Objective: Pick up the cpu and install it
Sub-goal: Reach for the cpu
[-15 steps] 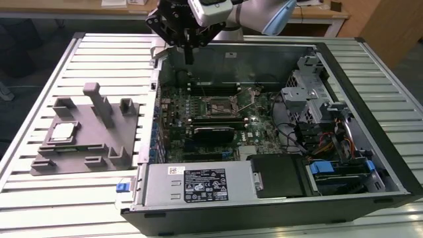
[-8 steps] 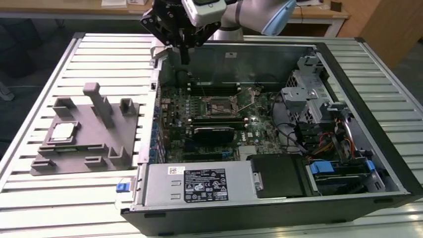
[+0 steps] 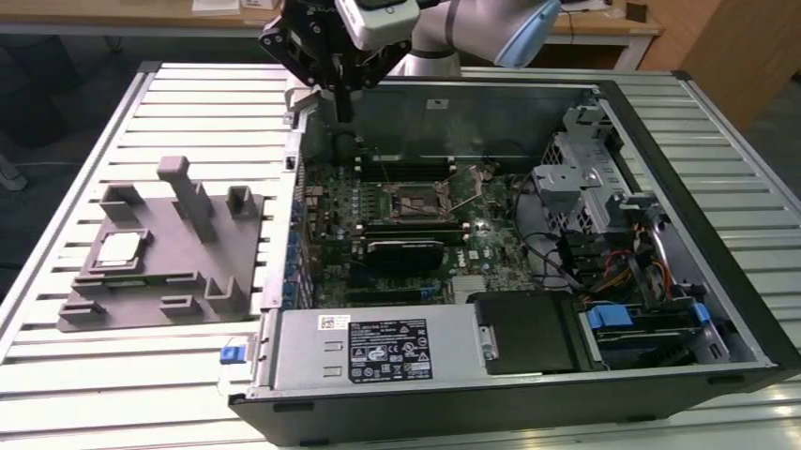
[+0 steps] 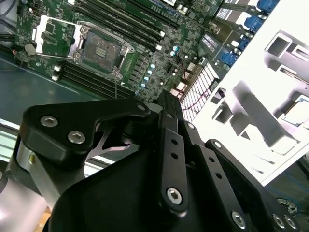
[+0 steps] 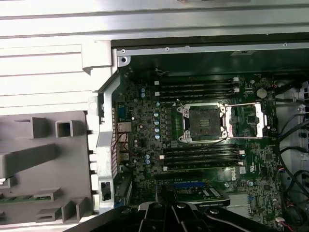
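– cpu (image 3: 119, 247) sitting where?
– it is lying on the grey holder (image 3: 150, 281), beside the open computer case (image 3: 501, 117).
– end effector (image 3: 340, 109)?
– it is hovering above the case's corner, closed and carrying nothing.

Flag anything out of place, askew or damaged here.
Nothing stands out. The cpu lies flat in its recess on the grey fixture. The socket is empty with its metal frame swung open, which suits an install. The hand hangs above the edge of the case.
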